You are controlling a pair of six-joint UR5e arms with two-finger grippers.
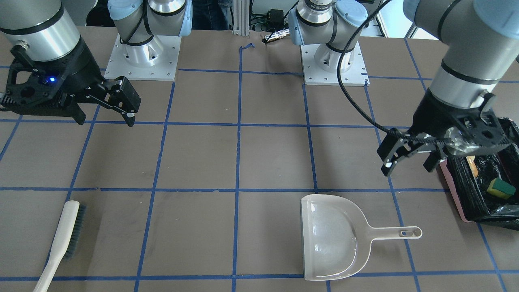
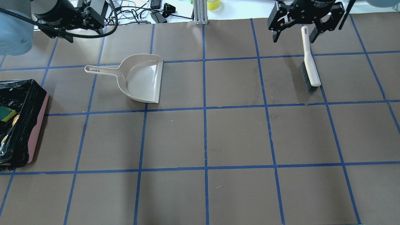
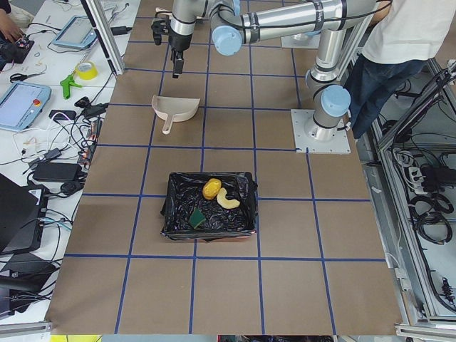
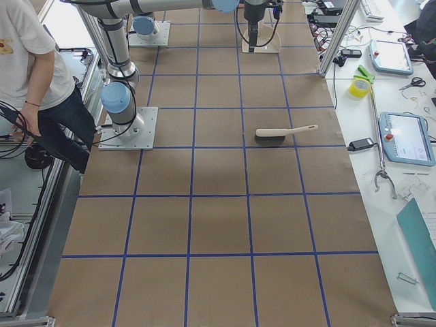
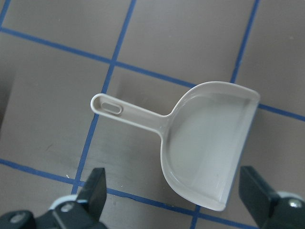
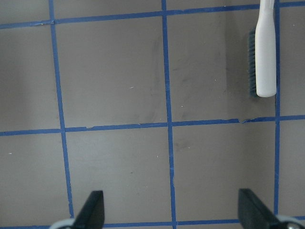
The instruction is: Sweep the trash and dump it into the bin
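all three bits of trash are in the bin, over on the robot's left side of the table. count: one yellow-orange potato-looking lump, one curved tan croissant-shaped piece right up against it (touching, as far as i can tell from that small side view), and one green-and-yellow sponge wedge a little apart from those two. there's just the one bin, pink, lined with a crinkly black bag. from the front camera only the sponge and a sliver of something tan show, because the left arm's wrist covers the rest

two arms, two end effectors. the left end effector hangs in the air above the table with its fingers spread wide and nothing between them. its wrist cam looks down on the one beige dustpan, which lies flat with its handle pointing towards the bin side and its mouth facing the middle of the table

the right end effector is over on the other side, also spread wide and holding nothing. the one beige brush with dark bristles lies flat on the table near it. in the overhead view the handle tip lines up between the fingers, but the right wrist cam shows the brush off in its upper right corner, clear of both fingers

dustpan and brush are well apart, one on each half of the table
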